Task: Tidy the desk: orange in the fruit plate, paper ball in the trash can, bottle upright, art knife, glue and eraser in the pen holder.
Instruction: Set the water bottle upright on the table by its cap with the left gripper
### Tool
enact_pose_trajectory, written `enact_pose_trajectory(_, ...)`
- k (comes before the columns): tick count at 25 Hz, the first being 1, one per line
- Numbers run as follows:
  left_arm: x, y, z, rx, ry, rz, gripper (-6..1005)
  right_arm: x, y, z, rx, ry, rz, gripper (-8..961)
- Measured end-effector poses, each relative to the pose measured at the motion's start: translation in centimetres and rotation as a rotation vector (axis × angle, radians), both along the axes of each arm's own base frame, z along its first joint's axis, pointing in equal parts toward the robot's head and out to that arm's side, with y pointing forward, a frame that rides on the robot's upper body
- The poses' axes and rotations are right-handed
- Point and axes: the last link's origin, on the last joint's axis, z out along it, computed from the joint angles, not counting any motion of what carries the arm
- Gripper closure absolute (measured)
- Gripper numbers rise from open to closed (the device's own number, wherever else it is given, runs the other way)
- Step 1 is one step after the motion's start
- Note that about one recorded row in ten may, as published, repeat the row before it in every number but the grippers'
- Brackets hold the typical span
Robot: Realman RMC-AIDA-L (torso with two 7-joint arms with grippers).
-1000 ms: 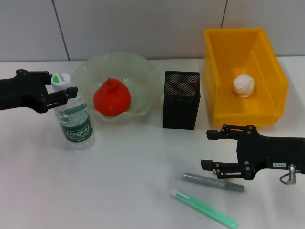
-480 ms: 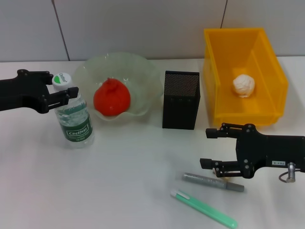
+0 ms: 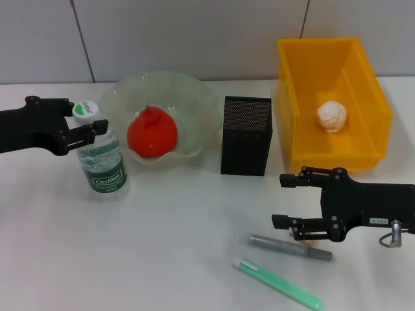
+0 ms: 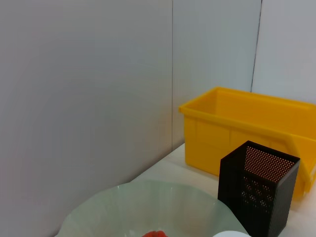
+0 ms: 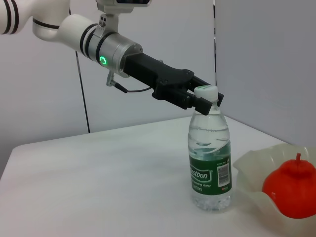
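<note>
**A:** What is at the far left?

**B:** The black left gripper (image 3: 83, 127) is clamped around the neck of a small clear plastic water bottle with a green label (image 3: 104, 166). The bottle stands upright on the white table (image 3: 181, 220), just left of the pale-green scalloped glass fruit plate (image 3: 188, 97) holding the red-orange orange (image 3: 152, 133).

**A:** And further right?

**B:** The black mesh pen holder (image 3: 246, 135), then the yellow plastic trash can (image 3: 295, 97) with the white paper ball (image 3: 332, 116) inside.

**A:** What comes next?

**B:** Probably the grey stick (image 3: 289, 247). It lies flat, long axis left-right, just below the spread-fingered right gripper (image 3: 282, 201), the nearer arm.
</note>
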Motion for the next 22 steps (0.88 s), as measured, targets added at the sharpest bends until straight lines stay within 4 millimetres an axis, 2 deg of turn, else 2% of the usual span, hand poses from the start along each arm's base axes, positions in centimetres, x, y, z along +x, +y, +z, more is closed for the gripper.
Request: enact_pose_trajectory(22,-0.12,0.09,0.1,0.016,-0.032,0.001,428,-0.16,0.13,0.0,-0.001,0.001,0.003,174)
